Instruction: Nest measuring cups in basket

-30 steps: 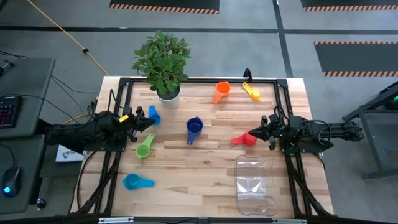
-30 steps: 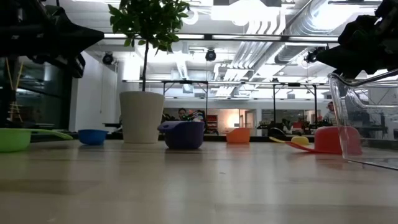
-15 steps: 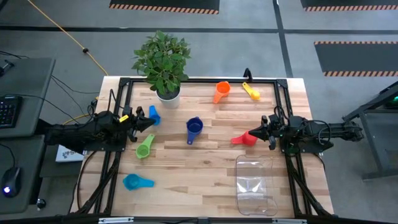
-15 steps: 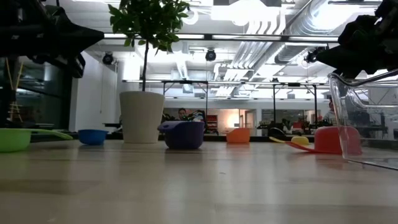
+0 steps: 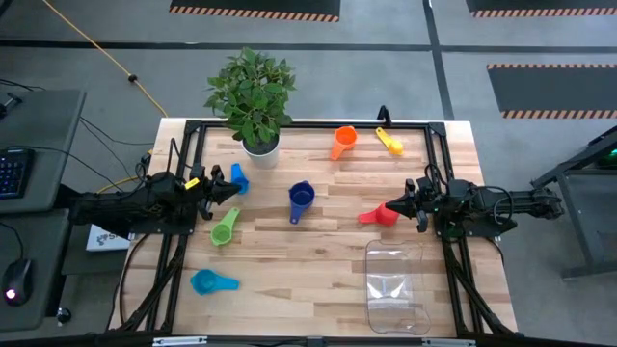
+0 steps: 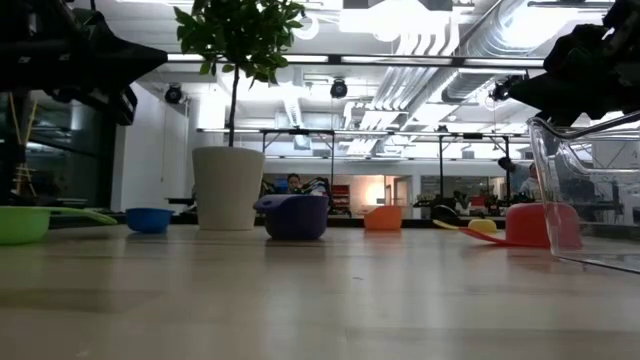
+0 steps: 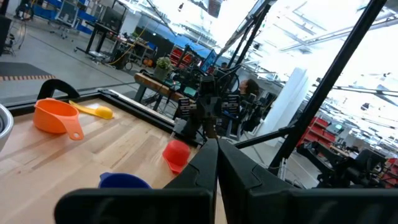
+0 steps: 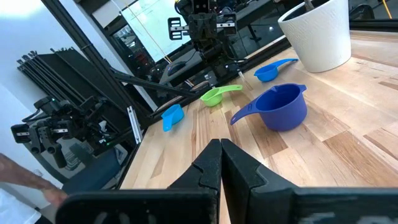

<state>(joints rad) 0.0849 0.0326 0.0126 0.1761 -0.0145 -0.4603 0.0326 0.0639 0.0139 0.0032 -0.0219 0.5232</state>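
Note:
Several measuring cups lie scattered on the wooden table: orange and yellow at the far side, dark blue in the middle, red, green, and two light blue ones. The clear basket stands at the near right, with nothing in it. My left gripper hovers shut at the left edge, between the small light blue cup and the green one. My right gripper hovers shut at the right, its tip just beside the red cup.
A white pot with a leafy plant stands at the table's far edge, left of the middle. A black frame runs round the table. Bare wood lies between the dark blue cup and the basket.

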